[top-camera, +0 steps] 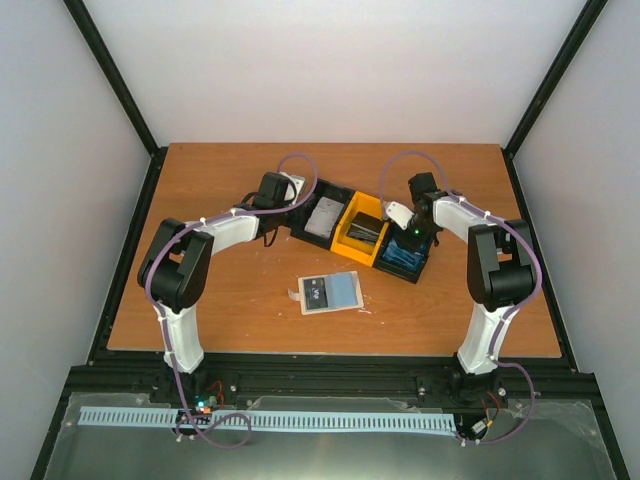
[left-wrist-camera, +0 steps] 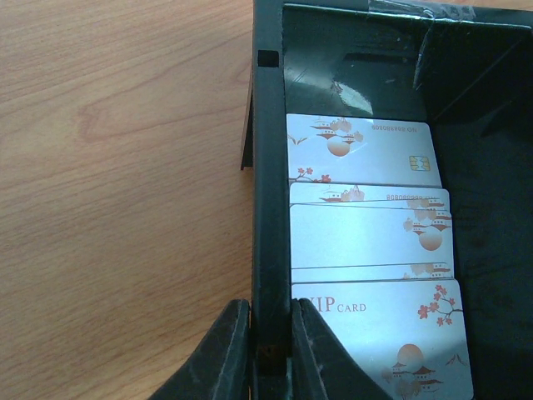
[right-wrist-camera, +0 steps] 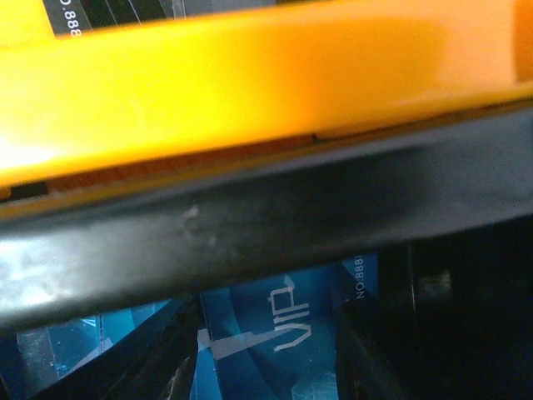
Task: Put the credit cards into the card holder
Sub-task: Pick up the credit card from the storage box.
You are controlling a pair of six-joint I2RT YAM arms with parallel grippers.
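Observation:
A black-and-yellow tray [top-camera: 352,203] holds the credit cards: grey-white ones [top-camera: 325,218] on the left, dark ones [top-camera: 364,231] in the middle, blue ones [top-camera: 403,259] on the right. My left gripper [top-camera: 291,207] is shut on the tray's left black wall [left-wrist-camera: 271,208], beside several grey-white cards [left-wrist-camera: 371,237]. My right gripper [top-camera: 414,240] reaches down into the blue compartment. Its jaws stand partly open over a blue VIP card [right-wrist-camera: 279,333]. The cream card holder [top-camera: 298,294] lies on the table in front of the tray, with a dark and pale-blue flat piece [top-camera: 331,292] on it.
The tray's yellow wall [right-wrist-camera: 250,75] and black rim [right-wrist-camera: 250,225] fill the upper part of the right wrist view. Bare wooden tabletop [left-wrist-camera: 117,192] lies left of the tray. Black frame posts and white walls border the table.

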